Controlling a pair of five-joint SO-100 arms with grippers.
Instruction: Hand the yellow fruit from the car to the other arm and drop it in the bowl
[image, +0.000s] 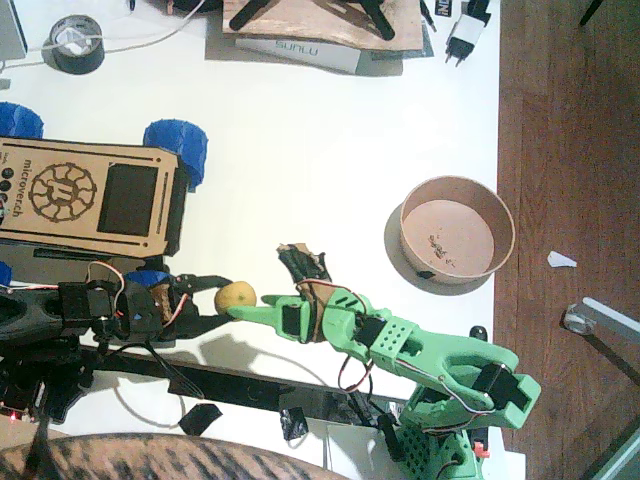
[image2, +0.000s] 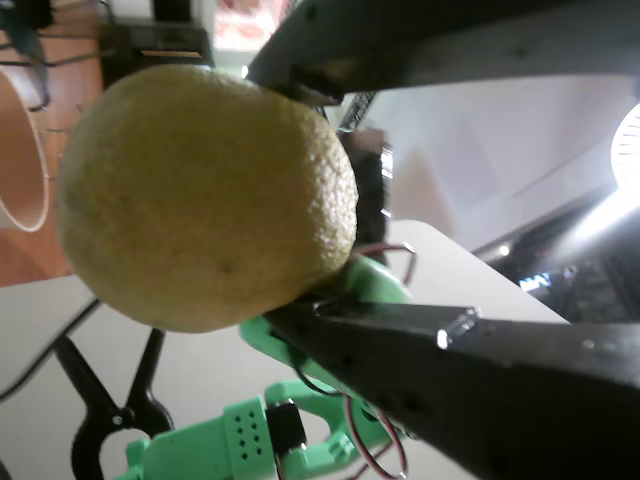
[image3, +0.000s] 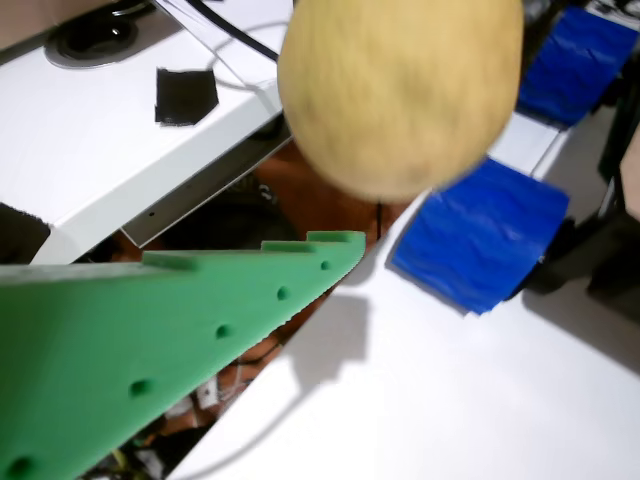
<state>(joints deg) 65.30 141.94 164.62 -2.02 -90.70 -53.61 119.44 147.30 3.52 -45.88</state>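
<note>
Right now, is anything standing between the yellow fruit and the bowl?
Yes, the green right gripper is. The yellow fruit sits in the black left gripper, with the green right gripper right beside it. Between that green gripper and the bowl the white table is bare; the car lies on the opposite side.

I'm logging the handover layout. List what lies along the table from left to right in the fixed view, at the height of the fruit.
Black left arm → small dull-yellow roundish fruit held in its fingers → bright green perforated right arm reaching its pointed tip to the fruit → round tan-brown paper bowl, farther right and slightly higher up.
</note>
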